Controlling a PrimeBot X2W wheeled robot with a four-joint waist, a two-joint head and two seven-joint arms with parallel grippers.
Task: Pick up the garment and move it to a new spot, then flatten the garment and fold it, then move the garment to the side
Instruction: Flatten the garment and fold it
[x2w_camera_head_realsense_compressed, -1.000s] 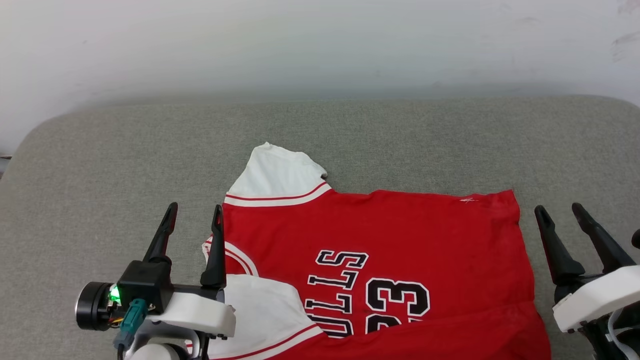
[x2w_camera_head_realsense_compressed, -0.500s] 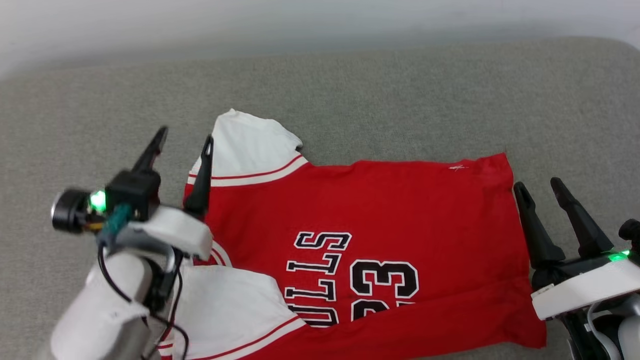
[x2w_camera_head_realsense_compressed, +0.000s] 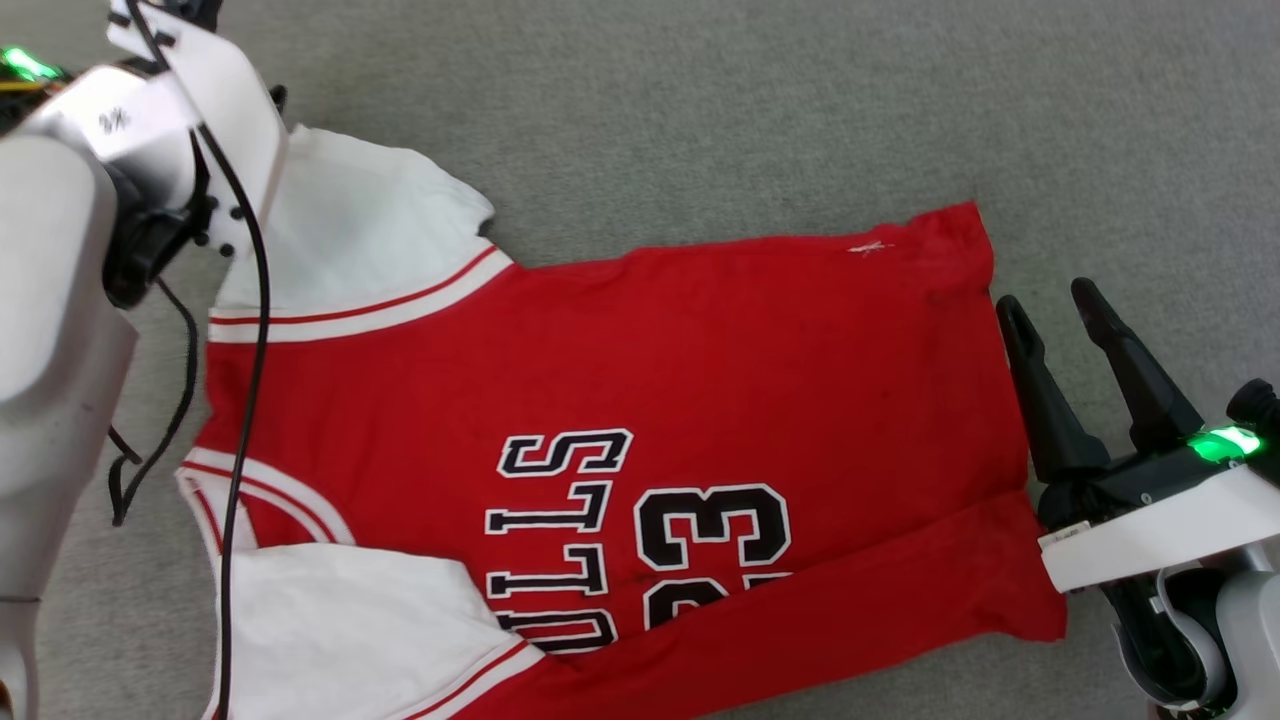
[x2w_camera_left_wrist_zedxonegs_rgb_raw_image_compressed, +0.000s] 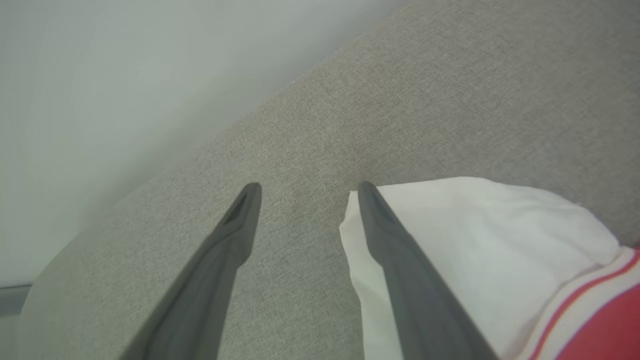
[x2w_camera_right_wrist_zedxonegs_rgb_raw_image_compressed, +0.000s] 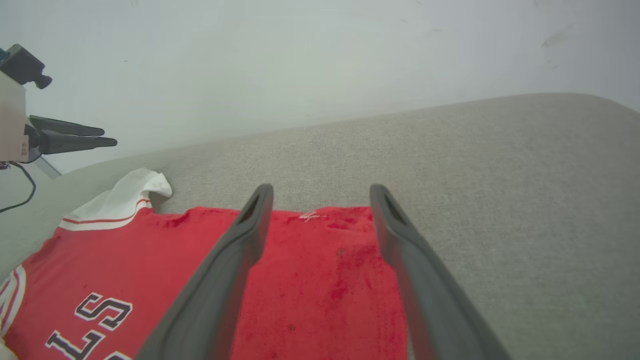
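A: Red garment (x2w_camera_head_realsense_compressed: 620, 380) – where?
B: Spread on the grey cushion (x2w_camera_head_realsense_compressed: 700, 100). Left gripper (x2w_camera_left_wrist_zedxonegs_rgb_raw_image_compressed: 305, 192), fingers apart, sits at its white sleeve (x2w_camera_left_wrist_zedxonegs_rgb_raw_image_compressed: 475, 225) edge – right gripper (x2w_camera_head_realsense_compressed: 1045, 293), also apart, just beside the hem.

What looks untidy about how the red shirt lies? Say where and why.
The garment isn't flat: along its near edge a red flap is folded over, hiding part of the lettering, and the near white sleeve lies across the front.
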